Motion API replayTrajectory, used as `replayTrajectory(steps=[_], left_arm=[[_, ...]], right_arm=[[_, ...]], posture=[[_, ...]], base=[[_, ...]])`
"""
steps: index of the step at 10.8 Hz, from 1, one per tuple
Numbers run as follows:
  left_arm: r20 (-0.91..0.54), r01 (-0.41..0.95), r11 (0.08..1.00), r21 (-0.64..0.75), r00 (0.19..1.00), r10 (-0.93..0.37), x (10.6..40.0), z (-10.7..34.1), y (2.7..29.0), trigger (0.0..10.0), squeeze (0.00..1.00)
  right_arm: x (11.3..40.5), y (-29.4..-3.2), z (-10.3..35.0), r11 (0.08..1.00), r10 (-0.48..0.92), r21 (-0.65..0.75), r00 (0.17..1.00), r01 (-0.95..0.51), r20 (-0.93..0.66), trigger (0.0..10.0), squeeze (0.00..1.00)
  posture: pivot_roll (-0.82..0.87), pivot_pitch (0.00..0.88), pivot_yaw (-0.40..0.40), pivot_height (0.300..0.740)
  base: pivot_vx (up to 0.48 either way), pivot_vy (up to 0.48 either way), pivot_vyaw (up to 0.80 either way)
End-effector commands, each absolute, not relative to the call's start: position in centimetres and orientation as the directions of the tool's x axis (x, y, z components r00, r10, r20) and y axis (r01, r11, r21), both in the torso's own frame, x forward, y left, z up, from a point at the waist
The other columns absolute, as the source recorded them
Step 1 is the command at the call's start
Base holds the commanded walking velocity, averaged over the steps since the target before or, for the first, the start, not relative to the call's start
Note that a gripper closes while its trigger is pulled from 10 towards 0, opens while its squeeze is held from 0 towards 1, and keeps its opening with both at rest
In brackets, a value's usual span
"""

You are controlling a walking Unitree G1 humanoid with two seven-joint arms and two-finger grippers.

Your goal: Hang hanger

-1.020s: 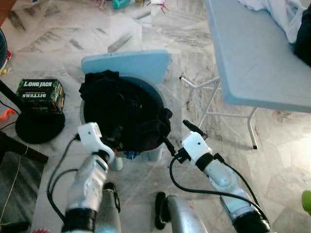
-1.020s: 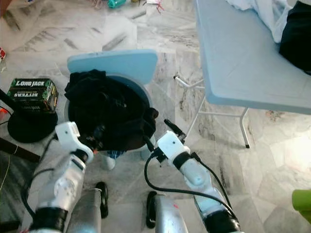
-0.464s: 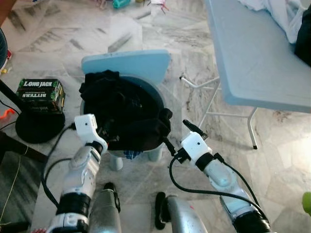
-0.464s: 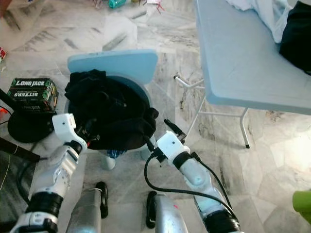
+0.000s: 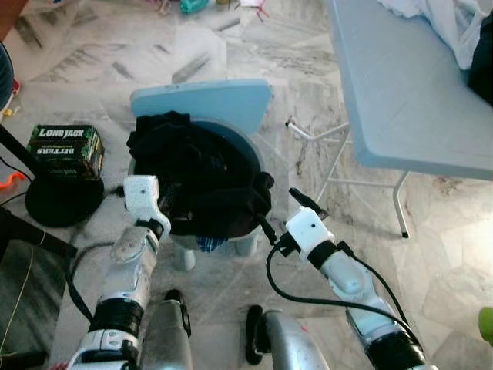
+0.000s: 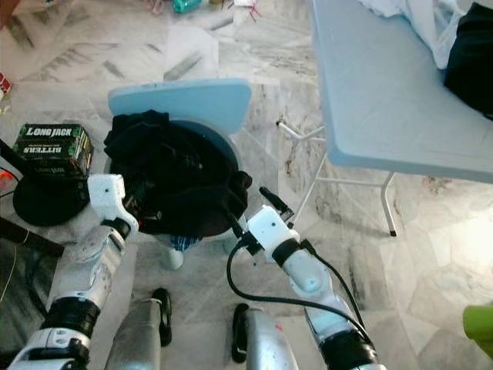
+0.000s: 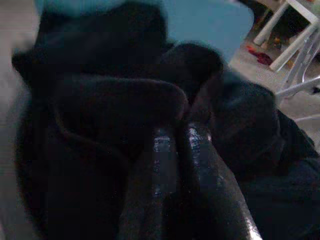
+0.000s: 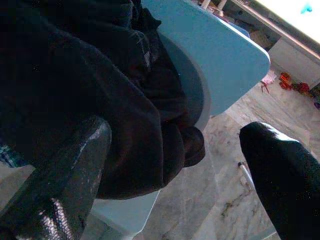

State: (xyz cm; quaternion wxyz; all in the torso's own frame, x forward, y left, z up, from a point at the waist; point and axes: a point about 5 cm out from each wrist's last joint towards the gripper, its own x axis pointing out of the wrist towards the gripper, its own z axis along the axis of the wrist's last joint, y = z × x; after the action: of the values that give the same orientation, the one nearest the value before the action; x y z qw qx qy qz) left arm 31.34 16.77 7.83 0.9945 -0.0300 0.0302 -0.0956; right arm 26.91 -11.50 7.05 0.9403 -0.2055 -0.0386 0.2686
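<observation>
Left tool (image 7: 172, 145) fingers pressed together; right tool (image 8: 175, 165) fingers spread apart.

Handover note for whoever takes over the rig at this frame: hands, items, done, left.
Left hand: fingers together, buried at the near left edge of the dark clothes pile; whether cloth is pinched is unclear.
Right hand: open, at the pile's right edge beside an overhanging fold, gripping nothing.
The pile fills the seat of the light blue chair. No hanger can be made out, so nothing is hung.
Left: find the hanger, possibly under the clothes, lift it out, and hang it.
Light blue folding table stands to the right.
</observation>
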Motion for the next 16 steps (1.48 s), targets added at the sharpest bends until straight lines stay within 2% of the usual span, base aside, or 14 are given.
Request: replayTrajectory(steps=[1, 4, 5, 6, 7, 8, 9, 10, 11, 12, 13, 14, 16], left_arm=[[-0.004, 0.224, 0.975, 0.001, 0.975, -0.224, 31.4, 8.6, 15.9, 0.0, 0.0], [0.201, 0.274, 0.934, 0.231, 0.925, -0.322, 31.7, 12.1, 14.2, 0.0, 0.0], [0.237, 0.311, 0.878, 0.363, 0.881, -0.409, 31.5, 12.8, 13.3, 0.0, 0.0], [0.213, 0.34, 0.839, 0.424, 0.863, -0.457, 31.2, 12.5, 12.8, 0.0, 0.0], [0.163, 0.398, 0.832, 0.388, 0.858, -0.486, 31.0, 11.5, 12.6, 0.0, 0.0], [0.09, 0.427, 0.806, 0.409, 0.86, -0.502, 30.5, 10.1, 12.6, 1.8, 0.0], [0.079, 0.399, 0.823, 0.405, 0.881, -0.466, 30.2, 9.7, 12.9, 10.0, 0.0], [0.069, 0.383, 0.851, 0.359, 0.899, -0.433, 29.4, 9.3, 13.3, 10.0, 0.0], [0.001, 0.383, 0.873, 0.301, 0.915, -0.402, 28.2, 7.9, 14.0, 10.0, 0.36], [-0.076, 0.356, 0.914, 0.194, 0.934, -0.348, 26.7, 6.1, 14.7, 10.0, 1.0], [-0.063, 0.353, 0.912, 0.209, 0.935, -0.348, 26.1, 6.2, 14.7, 10.0, 1.0], [0.004, 0.259, 0.929, 0.265, 0.963, -0.27, 25.1, 7.5, 14.7, 10.0, 1.0], [0.005, 0.301, 0.916, 0.266, 0.95, -0.313, 23.5, 7.6, 14.4, 10.0, 1.0]], right_arm=[[26.8, -11.9, 6.7, 0.769, 0.514, -0.411, 0.856, -0.489, -0.056, 10.0, 0.0], [26.8, -11.8, 6.8, 0.766, 0.52, -0.413, 0.853, -0.492, -0.051, 10.0, 0.0], [26.7, -11.7, 6.7, 0.766, 0.521, -0.412, 0.852, -0.494, -0.053, 10.0, 0.0], [26.6, -11.6, 6.6, 0.765, 0.522, -0.411, 0.851, -0.495, -0.054, 10.0, 0.0], [26.6, -11.6, 6.6, 0.765, 0.523, -0.411, 0.851, -0.496, -0.055, 10.0, 0.0], [26.5, -11.6, 6.6, 0.764, 0.523, -0.412, 0.851, -0.496, -0.055, 10.0, 0.0], [26.4, -11.7, 6.6, 0.764, 0.522, -0.413, 0.851, -0.496, -0.056, 10.0, 0.0], [26.3, -11.8, 6.6, 0.765, 0.52, -0.412, 0.852, -0.495, -0.058, 10.0, 0.0], [26.2, -11.8, 6.4, 0.764, 0.521, -0.41, 0.851, -0.498, -0.063, 10.0, 0.0], [25.9, -11.5, 6.2, 0.757, 0.534, -0.403, 0.843, -0.513, -0.07, 10.0, 0.0], [25.9, -11.3, 6.2, 0.754, 0.541, -0.402, 0.838, -0.52, -0.07, 10.0, 0.0], [26.1, -11.4, 6.4, 0.756, 0.539, -0.4, 0.84, -0.517, -0.067, 10.0, 0.0], [26.3, -11.6, 6.3, 0.751, 0.539, -0.408, 0.839, -0.519, -0.075, 10.0, 0.0]], posture=[[0.01, 0.207, -0.108, 0.74], [0.01, 0.211, -0.109, 0.74], [0.01, 0.212, -0.109, 0.74], [0.01, 0.216, -0.109, 0.74], [0.01, 0.221, -0.109, 0.74], [0.01, 0.222, -0.109, 0.74], [0.01, 0.225, -0.108, 0.74], [0.01, 0.228, -0.107, 0.74], [0.02, 0.235, -0.11, 0.74], [0.03, 0.242, -0.117, 0.74], [0.03, 0.244, -0.12, 0.74], [0.04, 0.248, -0.123, 0.74], [0.05, 0.254, -0.125, 0.74]], base=[[0.0, 0.0, 0.0], [0.0, 0.0, 0.0], [0.0, 0.0, 0.0], [0.0, 0.0, 0.0], [0.0, 0.0, 0.0], [0.0, 0.0, 0.0], [0.0, 0.0, 0.0], [0.0, 0.0, 0.0], [0.0, 0.0, 0.0], [0.0, 0.0, 0.0], [0.0, 0.0, 0.0], [0.0, 0.0, 0.0], [0.0, 0.0, 0.0]])
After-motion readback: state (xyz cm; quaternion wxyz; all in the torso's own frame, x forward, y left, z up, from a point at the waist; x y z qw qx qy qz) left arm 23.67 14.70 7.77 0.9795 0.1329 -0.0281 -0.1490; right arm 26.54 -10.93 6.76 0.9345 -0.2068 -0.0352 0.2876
